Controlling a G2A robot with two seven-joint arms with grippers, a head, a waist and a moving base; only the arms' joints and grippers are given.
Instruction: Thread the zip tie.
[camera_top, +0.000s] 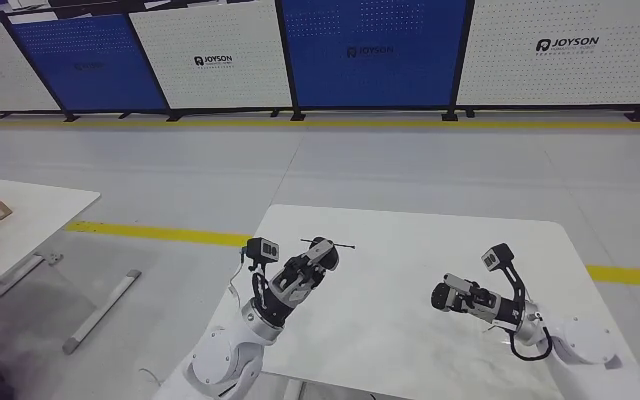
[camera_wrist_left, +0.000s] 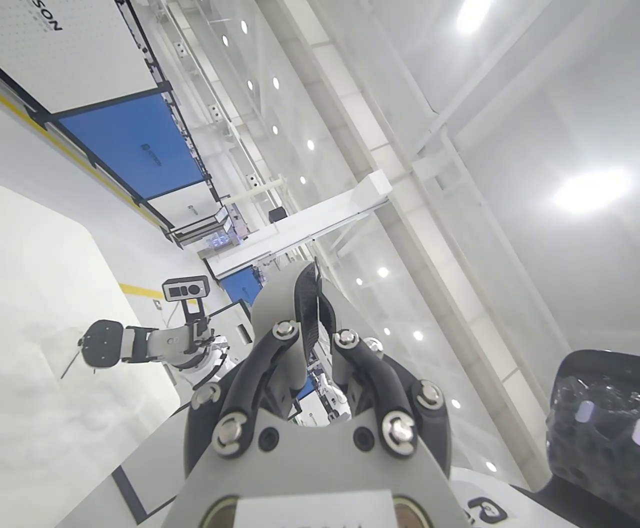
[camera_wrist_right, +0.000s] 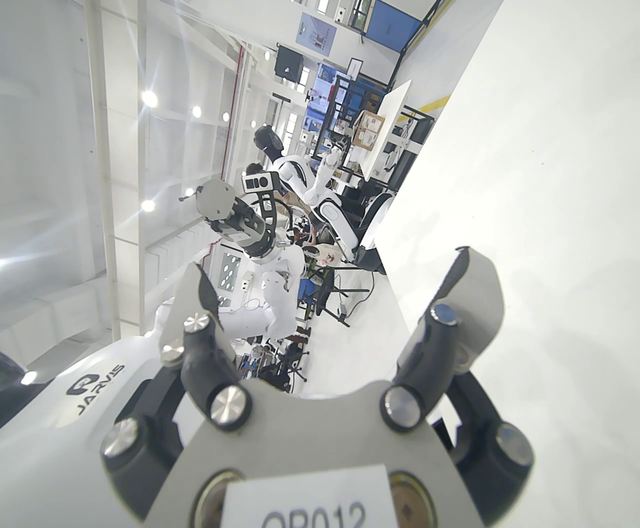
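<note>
Table looks smooth, matt white. Zip tie is thin black plastic. Left gripper: grey metal, ribbed black pads.

Holds the left arm up from the near left, forearm slanting toward the far right, left wrist camera standing on its left side. Carries the left gripper at the far end, fingers pressed together, pinching a zip tie at the tips. Brings the right arm in from the near right, forearm low and pointing left, right wrist camera raised above it. Turns the right gripper toward the left arm, its two fingertips spread wide. Sets the two grippers well apart, left one slightly farther away.
</note>
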